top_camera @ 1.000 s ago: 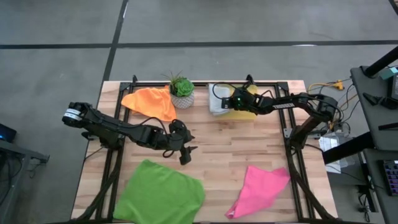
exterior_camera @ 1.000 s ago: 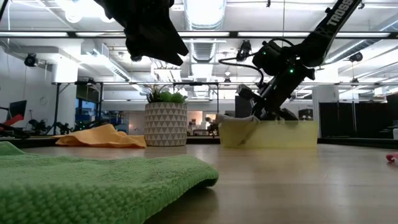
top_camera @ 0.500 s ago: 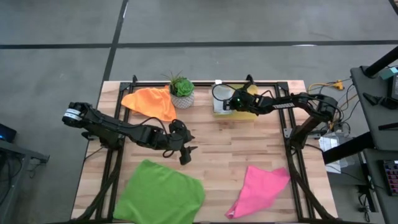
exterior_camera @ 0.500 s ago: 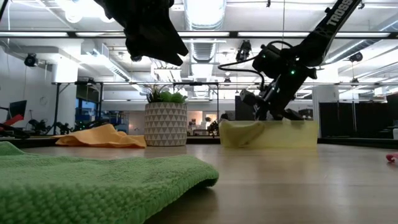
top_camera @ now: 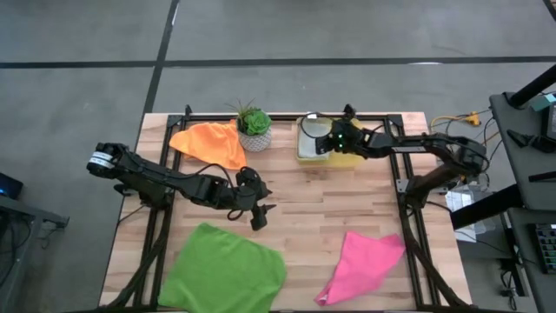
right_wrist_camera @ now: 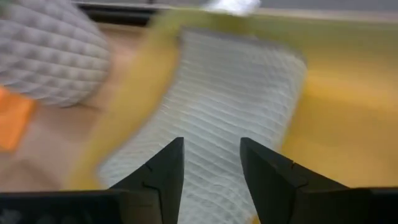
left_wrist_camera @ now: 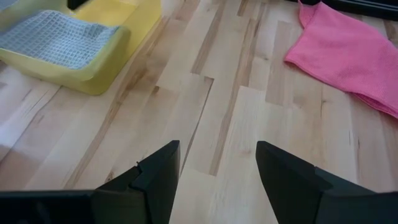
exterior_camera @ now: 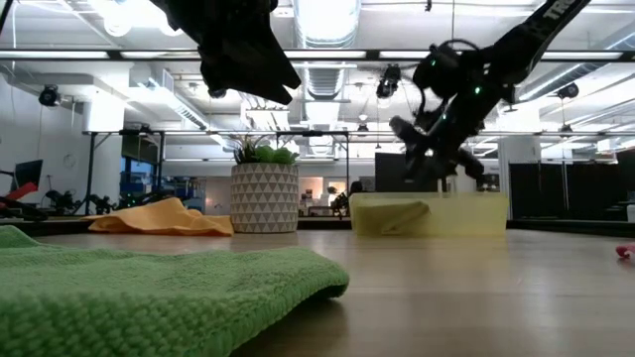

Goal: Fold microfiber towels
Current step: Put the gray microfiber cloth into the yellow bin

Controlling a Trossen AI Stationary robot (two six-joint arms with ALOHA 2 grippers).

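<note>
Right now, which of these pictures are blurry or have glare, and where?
Right wrist view: motion-smeared; the yellow bin rim and grey towel look streaked. Low view: bright ceiling lights glare; the near green towel is soft. Left wrist view and high view are sharp, evenly lit.

Your left arm reaches in from the table's left edge toward the middle, its left gripper (top_camera: pixel 258 215) raised off the surface and pointing down at the near half, fingers (left_wrist_camera: pixel 155 180) spread apart with nothing between them. Your right arm stretches from the right side along the far edge, elbow bent near its base, and the right gripper (top_camera: pixel 326 142) hangs clear above the far middle of the table. Its fingers (right_wrist_camera: pixel 163 171) stand parted and empty.
</note>
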